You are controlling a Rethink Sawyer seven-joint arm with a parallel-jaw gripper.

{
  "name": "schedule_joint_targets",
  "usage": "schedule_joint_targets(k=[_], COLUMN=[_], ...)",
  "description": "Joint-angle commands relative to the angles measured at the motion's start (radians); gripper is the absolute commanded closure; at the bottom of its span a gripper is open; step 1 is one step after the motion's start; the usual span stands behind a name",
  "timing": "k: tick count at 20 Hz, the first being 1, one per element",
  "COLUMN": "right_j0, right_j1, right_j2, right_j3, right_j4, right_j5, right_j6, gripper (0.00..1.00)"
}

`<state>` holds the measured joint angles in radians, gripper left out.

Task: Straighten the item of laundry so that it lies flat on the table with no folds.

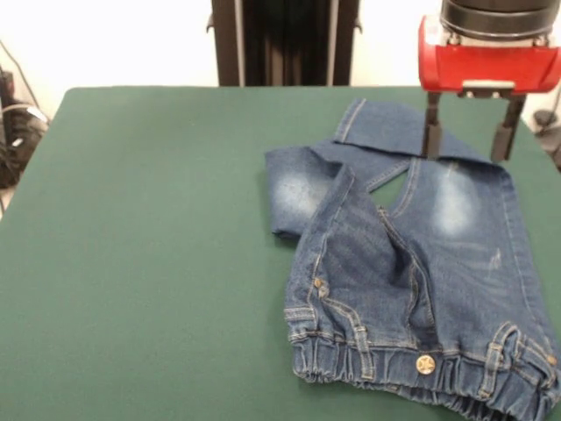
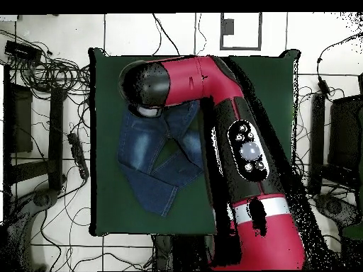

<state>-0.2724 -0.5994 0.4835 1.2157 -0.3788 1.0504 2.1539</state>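
Observation:
The blue denim jeans (image 1: 412,263) lie on the right side of the dark green table (image 1: 149,246), waistband with its brass star button toward the front edge. One leg is folded sideways across to the left, and a leg end is folded over at the back. My gripper (image 1: 469,145) hangs open high above the waistband part of the jeans, its two dark fingers (image 1: 432,132) only in line with the folded leg end in the front view, holding nothing. In the overhead view the jeans (image 2: 152,152) lie at the table's left, partly hidden under the red arm (image 2: 213,85); the gripper itself is hidden there.
The robot's black pedestal (image 1: 285,42) stands behind the table's far edge. Cables and dark gear (image 1: 16,132) lie on the floor off the table's left side, and more cables (image 2: 49,78) ring the table in the overhead view.

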Motion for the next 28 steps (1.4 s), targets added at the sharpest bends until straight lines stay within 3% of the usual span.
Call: schedule_joint_targets(k=[1, 12, 18, 28], right_j0=[0.007, 0.012, -0.003, -0.126], right_j1=[-0.015, -0.034, -0.035, -0.167], right_j2=[0.058, 0.090, 0.085, 0.092], right_j3=[0.228, 0.315, 0.395, 0.681], right_j4=[-0.040, -0.050, -0.047, -0.054], right_j5=[-0.032, -0.070, -0.162, -0.332], right_j6=[-0.268, -0.231, -0.169, -0.162], gripper=[0.00, 0.00, 0.00, 0.00])
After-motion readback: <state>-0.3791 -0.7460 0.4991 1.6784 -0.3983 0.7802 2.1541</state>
